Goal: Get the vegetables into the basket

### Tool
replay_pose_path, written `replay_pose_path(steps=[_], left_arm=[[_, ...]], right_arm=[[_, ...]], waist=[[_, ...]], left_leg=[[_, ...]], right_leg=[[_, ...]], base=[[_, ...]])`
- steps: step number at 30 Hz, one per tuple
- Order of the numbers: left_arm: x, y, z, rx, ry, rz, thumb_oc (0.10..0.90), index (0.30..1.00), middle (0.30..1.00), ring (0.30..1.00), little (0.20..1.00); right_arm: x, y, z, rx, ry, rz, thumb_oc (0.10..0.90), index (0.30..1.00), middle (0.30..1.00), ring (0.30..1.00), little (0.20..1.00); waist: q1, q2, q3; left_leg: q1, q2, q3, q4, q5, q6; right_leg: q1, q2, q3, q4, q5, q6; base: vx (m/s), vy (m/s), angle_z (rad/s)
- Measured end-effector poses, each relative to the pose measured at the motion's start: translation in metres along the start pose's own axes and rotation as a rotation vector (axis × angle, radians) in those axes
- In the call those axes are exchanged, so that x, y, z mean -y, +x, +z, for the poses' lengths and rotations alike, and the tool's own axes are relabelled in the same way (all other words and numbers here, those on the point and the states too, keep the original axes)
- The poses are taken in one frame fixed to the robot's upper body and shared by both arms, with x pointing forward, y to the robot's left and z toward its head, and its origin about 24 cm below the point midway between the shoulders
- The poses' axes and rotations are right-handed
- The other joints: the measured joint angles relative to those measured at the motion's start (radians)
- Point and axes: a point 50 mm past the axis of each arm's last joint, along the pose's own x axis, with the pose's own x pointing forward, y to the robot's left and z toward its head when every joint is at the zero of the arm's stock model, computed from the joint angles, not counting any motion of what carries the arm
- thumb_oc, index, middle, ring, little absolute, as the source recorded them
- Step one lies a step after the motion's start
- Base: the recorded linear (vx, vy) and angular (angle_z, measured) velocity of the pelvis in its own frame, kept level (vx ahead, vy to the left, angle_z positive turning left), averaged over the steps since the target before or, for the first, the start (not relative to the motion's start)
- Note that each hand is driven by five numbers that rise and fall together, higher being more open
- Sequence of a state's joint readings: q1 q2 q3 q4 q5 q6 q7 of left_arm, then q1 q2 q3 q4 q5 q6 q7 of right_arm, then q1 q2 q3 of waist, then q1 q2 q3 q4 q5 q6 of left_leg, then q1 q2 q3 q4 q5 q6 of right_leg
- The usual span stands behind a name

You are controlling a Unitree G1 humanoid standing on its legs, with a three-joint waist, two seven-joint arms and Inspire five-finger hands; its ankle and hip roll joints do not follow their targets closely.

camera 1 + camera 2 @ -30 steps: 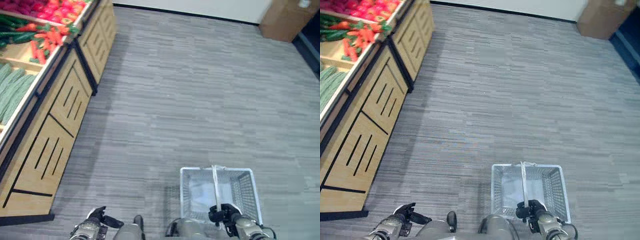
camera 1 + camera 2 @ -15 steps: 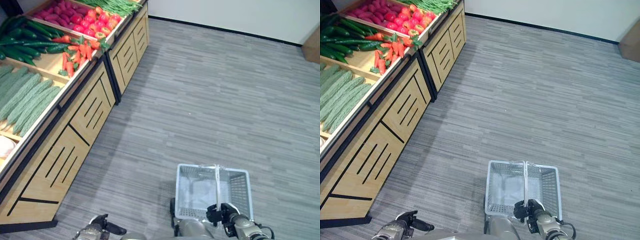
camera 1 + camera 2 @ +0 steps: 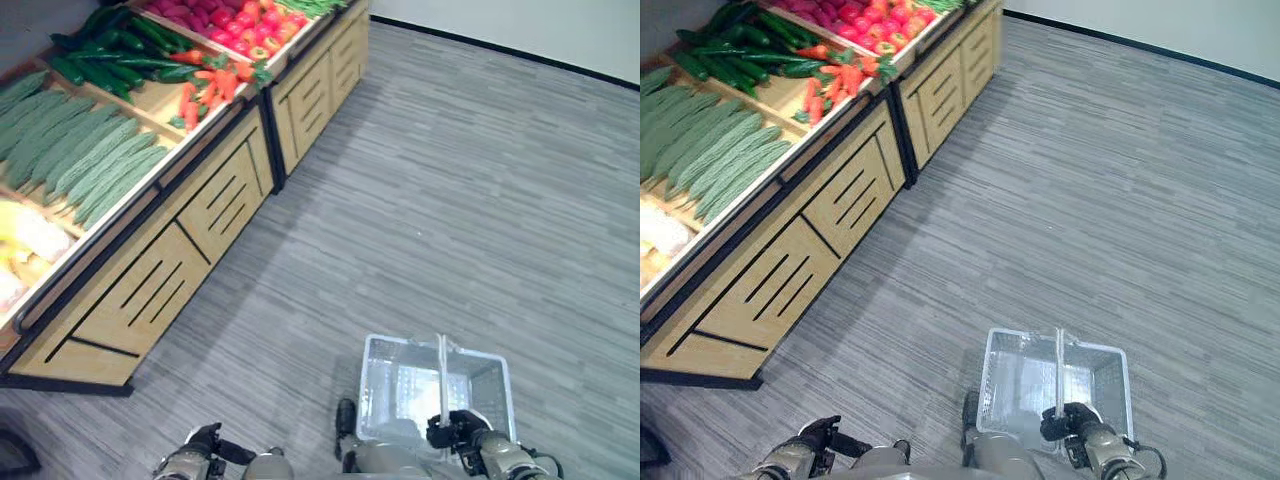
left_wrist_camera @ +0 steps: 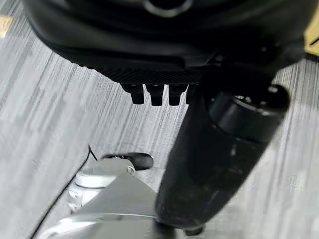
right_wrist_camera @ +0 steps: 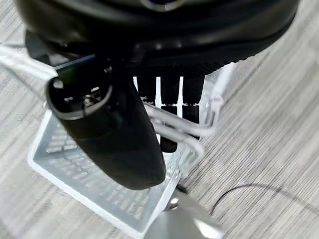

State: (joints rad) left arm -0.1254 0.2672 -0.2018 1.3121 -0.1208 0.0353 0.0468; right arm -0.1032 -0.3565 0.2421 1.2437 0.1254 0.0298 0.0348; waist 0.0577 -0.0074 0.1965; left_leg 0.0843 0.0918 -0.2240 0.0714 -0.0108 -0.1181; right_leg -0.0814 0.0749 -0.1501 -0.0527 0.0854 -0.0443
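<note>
A white plastic basket [image 3: 400,342] hangs low in front of me over the grey floor. My right hand [image 3: 463,437] is shut on its handle [image 5: 175,127], fingers curled round the bars. The basket looks empty. At the upper left a wooden produce stand [image 3: 190,250] holds the vegetables: ridged green gourds [image 3: 85,160], dark green cucumbers [image 3: 120,55], carrots [image 3: 210,85] and red peppers [image 3: 235,20]. My left hand [image 3: 205,445] hangs low at the bottom left, relaxed, thumb [image 4: 214,149] out, holding nothing. Both hands are well away from the stand.
Pale yellow produce [image 3: 30,235] lies at the stand's near end. The stand's slatted front panels [image 3: 150,290] run diagonally along the left. Grey plank floor [image 3: 480,200] stretches to a white wall at the far right.
The whole view has swung, so the camera moved: the stand now shows more of its near bins. The basket stays in my right hand; the left hand hangs as before.
</note>
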Motion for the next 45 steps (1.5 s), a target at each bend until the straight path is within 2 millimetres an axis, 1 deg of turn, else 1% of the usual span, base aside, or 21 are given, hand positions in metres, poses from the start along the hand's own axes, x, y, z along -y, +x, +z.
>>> replay_pose_path(steps=[3, 4, 6, 8, 9, 11, 13, 17, 19, 20, 21, 24, 32, 33, 35, 36, 37, 39, 40, 42, 45], left_arm=[[-0.001, 0.0, -0.001, -0.005, -0.017, 0.004, 0.9, 1.0, 1.0, 1.0, 1.0], [-0.002, 0.0, 0.003, 0.007, -0.021, 0.006, 0.9, 1.0, 1.0, 1.0, 1.0], [-0.002, 0.001, 0.009, 0.022, -0.025, 0.006, 0.9, 1.0, 1.0, 1.0, 1.0], [-0.009, 0.001, 0.015, 0.041, -0.021, 0.024, 0.9, 1.0, 1.0, 1.0, 1.0], [-0.017, 0.001, 0.017, 0.045, -0.001, 0.051, 0.9, 1.0, 1.0, 1.0, 1.0], [-0.018, 0.0, 0.025, 0.069, -0.002, 0.051, 0.9, 1.0, 1.0, 1.0, 1.0], [-0.008, 0.001, 0.026, 0.077, 0.015, 0.02, 0.9, 1.0, 1.0, 1.0, 1.0], [-0.004, 0.0, 0.01, 0.038, -0.019, -0.001, 0.9, 1.0, 1.0, 1.0, 1.0], [0.002, 0.0, 0.005, 0.015, -0.003, -0.015, 0.9, 1.0, 1.0, 1.0, 1.0], [0.005, 0.0, 0.003, 0.009, 0.004, -0.021, 0.9, 1.0, 1.0, 1.0, 1.0], [0.005, 0.0, 0.001, 0.003, 0.004, -0.021, 0.9, 1.0, 1.0, 1.0, 1.0], [-0.001, -0.001, -0.006, -0.016, 0.01, -0.007, 0.9, 1.0, 1.0, 1.0, 1.0], [-0.024, -0.001, -0.009, -0.026, 0.025, 0.051, 0.9, 1.0, 1.0, 1.0, 1.0], [-0.026, -0.002, -0.013, -0.038, 0.026, 0.055, 0.9, 1.0, 1.0, 1.0, 1.0], [-0.027, -0.002, -0.012, -0.034, 0.036, 0.056, 0.9, 1.0, 1.0, 1.0, 1.0], [-0.026, -0.002, -0.014, -0.037, 0.039, 0.052, 0.9, 1.0, 1.0, 1.0, 1.0], [-0.02, -0.002, -0.014, -0.033, 0.037, 0.035, 0.9, 1.0, 1.0, 1.0, 1.0], [-0.016, -0.002, -0.015, -0.043, 0.052, 0.02, 0.9, 1.0, 1.0, 1.0, 1.0], [-0.016, -0.002, -0.014, -0.037, 0.07, 0.019, 0.9, 1.0, 1.0, 1.0, 1.0], [-0.021, -0.002, -0.014, -0.037, 0.078, 0.035, 0.9, 1.0, 1.0, 1.0, 1.0], [-0.023, -0.002, -0.013, -0.04, 0.076, 0.042, 0.9, 1.0, 1.0, 1.0, 1.0]], right_arm=[[0.0, 0.0, 0.001, 0.002, -0.005, 0.001, 0.4, 0.3, 0.3, 0.3, 0.3], [0.0, 0.0, 0.001, 0.005, -0.008, 0.002, 0.4, 0.3, 0.3, 0.3, 0.3], [-0.001, 0.0, -0.002, -0.005, -0.023, 0.003, 0.4, 0.3, 0.3, 0.3, 0.3], [0.0, -0.001, -0.006, -0.002, -0.034, -0.003, 0.4, 0.3, 0.3, 0.3, 0.3], [0.002, -0.002, -0.008, -0.001, -0.033, -0.008, 0.4, 0.3, 0.3, 0.3, 0.3], [0.004, -0.002, -0.012, -0.007, -0.024, -0.018, 0.4, 0.3, 0.3, 0.3, 0.3], [0.004, -0.002, -0.013, -0.016, -0.004, -0.022, 0.4, 0.3, 0.3, 0.3, 0.3], [0.004, -0.002, -0.014, -0.024, -0.006, -0.022, 0.4, 0.3, 0.3, 0.3, 0.3], [0.005, -0.003, -0.019, -0.039, -0.005, -0.025, 0.4, 0.3, 0.3, 0.3, 0.3], [0.005, -0.003, -0.021, -0.045, 0.003, -0.026, 0.4, 0.3, 0.3, 0.3, 0.3], [0.004, -0.004, -0.023, -0.049, 0.009, -0.023, 0.4, 0.3, 0.3, 0.3, 0.3], [0.001, -0.004, -0.029, -0.062, 0.001, -0.014, 0.4, 0.3, 0.3, 0.3, 0.3], [-0.008, -0.001, -0.014, -0.039, -0.137, 0.033, 0.4, 0.3, 0.3, 0.3, 0.3], [-0.011, -0.001, -0.012, -0.033, -0.145, 0.043, 0.4, 0.3, 0.3, 0.3, 0.3], [-0.016, 0.0, -0.008, -0.028, -0.145, 0.046, 0.4, 0.3, 0.3, 0.3, 0.3], [-0.016, -0.001, -0.011, -0.035, -0.146, 0.052, 0.4, 0.3, 0.3, 0.3, 0.3], [-0.011, 0.0, -0.008, -0.027, -0.156, 0.05, 0.4, 0.3, 0.3, 0.3, 0.3], [-0.012, 0.0, 0.0, 0.003, -0.154, 0.038, 0.4, 0.3, 0.3, 0.3, 0.3], [-0.01, 0.0, 0.001, 0.007, -0.157, 0.034, 0.4, 0.3, 0.3, 0.3, 0.3], [-0.016, 0.001, 0.009, 0.036, -0.182, 0.056, 0.4, 0.3, 0.3, 0.3, 0.3], [-0.025, 0.001, 0.018, 0.075, -0.176, 0.087, 0.4, 0.3, 0.3, 0.3, 0.3]], waist=[[0.009, -0.005, 0.003], [0.005, -0.019, 0.014], [0.007, -0.038, 0.029], [-0.029, -0.045, 0.034], [-0.065, -0.04, 0.035], [-0.088, -0.039, 0.037], [-0.098, -0.034, 0.034], [-0.064, -0.025, 0.027], [-0.07, -0.004, 0.01], [-0.07, 0.004, 0.004], [-0.065, 0.005, 0.0], [-0.048, 0.004, -0.044], [0.018, -0.032, -0.068], [0.034, -0.045, -0.072], [0.032, -0.071, -0.061], [0.034, -0.081, -0.072], [0.045, -0.061, -0.068], [0.028, -0.071, -0.055], [0.026, -0.066, -0.049], [0.039, -0.069, -0.04], [0.036, -0.047, -0.021]], left_leg=[[-0.022, 0.001, -0.016, 0.019, 0.018, -0.023], [-0.069, -0.02, -0.013, 0.09, 0.019, -0.034], [-0.11, -0.037, 0.014, 0.15, 0.03, -0.023], [-0.135, -0.005, 0.223, 0.117, 0.027, -0.006], [-0.136, 0.007, 0.336, 0.02, 0.035, 0.005], [-0.152, 0.018, 0.473, -0.061, 0.043, 0.015], [-0.145, 0.025, 0.584, -0.158, 0.053, 0.012], [-0.075, 0.034, 0.561, -0.154, 0.062, 0.043], [-0.056, 0.036, 0.553, -0.155, 0.048, 0.069], [-0.053, 0.036, 0.551, -0.149, 0.073, 0.085], [-0.047, 0.023, 0.552, -0.139, 0.06, 0.077], [-0.042, -0.032, 0.565, -0.132, 0.027, 0.109], [-0.032, -0.084, 0.517, -0.128, 0.008, 0.148], [-0.031, -0.094, 0.501, -0.111, -0.005, 0.165], [-0.083, -0.102, 0.484, 0.018, -0.046, 0.191], [-0.09, -0.112, 0.474, -0.007, -0.058, 0.206], [-0.079, -0.104, 0.458, -0.06, -0.036, 0.212], [-0.057, -0.144, 0.395, -0.072, -0.035, 0.242], [-0.029, -0.151, 0.378, -0.099, 0.0, 0.241], [-0.029, -0.147, 0.359, -0.103, 0.002, 0.245], [-0.01, -0.142, 0.321, -0.103, 0.002, 0.246]], right_leg=[[0.01, -0.003, -0.034, -0.016, -0.001, -0.002], [0.014, -0.023, -0.073, -0.02, -0.004, -0.007], [0.025, -0.042, -0.113, -0.027, -0.009, -0.015], [0.043, -0.076, -0.243, -0.039, -0.02, -0.03], [0.045, -0.082, -0.28, -0.035, -0.038, -0.039], [0.046, -0.093, -0.361, -0.039, -0.035, -0.022], [0.044, -0.093, -0.397, -0.038, -0.052, -0.005], [0.064, -0.077, -0.37, -0.026, -0.055, -0.008], [0.064, -0.077, -0.37, -0.008, -0.055, -0.003], [0.059, -0.083, -0.36, 0.021, -0.06, 0.01], [0.046, -0.108, -0.344, 0.071, -0.077, 0.036], [-0.027, -0.192, -0.279, 0.239, -0.13, 0.079], [-0.043, -0.251, -0.235, 0.31, -0.144, 0.113], [-0.031, -0.261, -0.239, 0.331, -0.138, 0.137], [-0.017, -0.303, -0.242, 0.372, -0.132, 0.127], [-0.019, -0.31, -0.239, 0.384, -0.133, 0.128], [-0.032, -0.307, -0.23, 0.455, -0.14, 0.138], [-0.086, -0.36, -0.139, 0.634, -0.134, 0.137], [-0.108, -0.357, -0.1, 0.639, -0.172, 0.151], [-0.118, -0.313, -0.075, 0.545, -0.173, 0.151], [-0.094, -0.231, -0.052, 0.326, -0.16, 0.151]], base=[[0.04, -0.085, 0.48], [-0.03, -0.031, 0.75], [-0.01, -0.012, 0.76], [-0.01, 0.033, 1.24], [0.01, 0.125, 1.47], [0.04, 0.157, 1.29], [0.12, 0.215, 0.89], [0.24, 0.363, -0.11], [0.25, 0.384, -0.11], [0.17, 0.301, -0.11], [0.23, 0.405, -0.17], [0.17, 0.339, -0.03], [0.12, 0.322, 0.21], [0.08, 0.319, 0.31], [0.05, 0.203, 0.44], [0.08, 0.265, 0.44], [0.09, 0.293, 0.35], [0.04, 0.23, 0.79], [-0.02, 0.098, 0.85], [-0.02, 0.039, 0.4], [-0.02, -0.016, 0.45]])
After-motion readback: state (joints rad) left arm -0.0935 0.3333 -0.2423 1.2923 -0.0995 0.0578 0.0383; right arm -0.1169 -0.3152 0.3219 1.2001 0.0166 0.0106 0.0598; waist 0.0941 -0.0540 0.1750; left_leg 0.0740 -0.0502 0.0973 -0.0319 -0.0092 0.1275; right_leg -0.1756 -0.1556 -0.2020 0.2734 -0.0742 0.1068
